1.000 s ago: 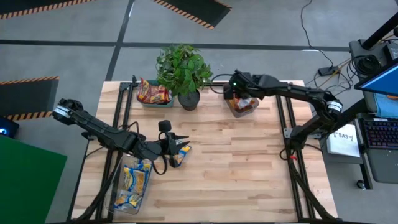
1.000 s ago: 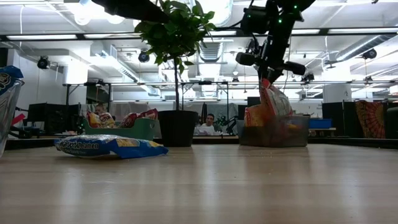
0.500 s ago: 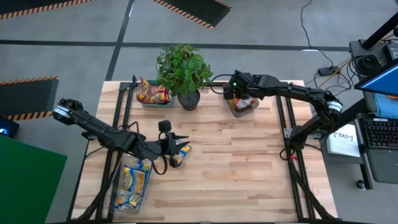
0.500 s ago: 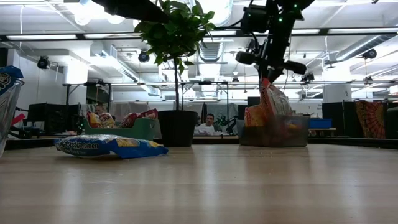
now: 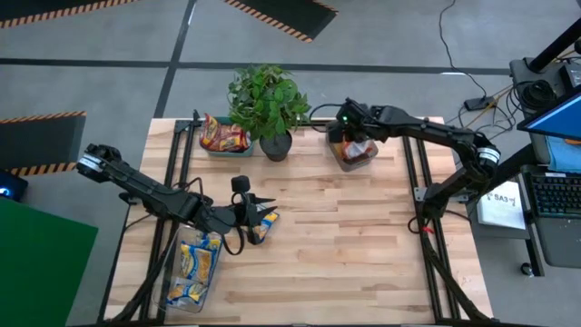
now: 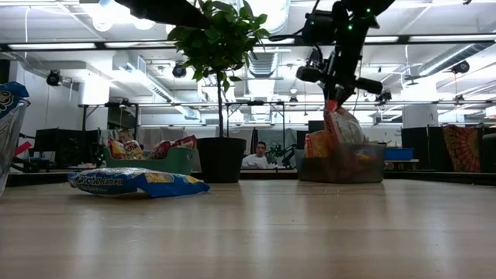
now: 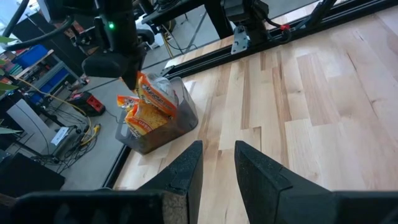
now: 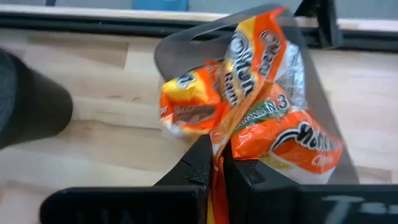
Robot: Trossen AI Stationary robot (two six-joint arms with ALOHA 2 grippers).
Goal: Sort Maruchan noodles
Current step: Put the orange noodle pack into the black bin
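Maruchan noodles are sitting in several places: my right fingers [image 8: 214, 168] are pinching closed on the edge of an orange packet [image 8: 249, 68] that is standing upright in the clear bin [image 5: 356, 156] at the far right of the table [image 5: 345, 245], with more orange packets beneath it. My left fingers [image 5: 261, 215] are hovering partly open, holding nothing, over a blue-and-yellow packet [image 6: 136, 182] lying flat on the table. More blue-and-yellow packets are filling the clear bin [image 5: 193, 272] at the near left, and red ones are lying in the green bin [image 5: 222, 138] beside the potted plant [image 5: 268, 104].
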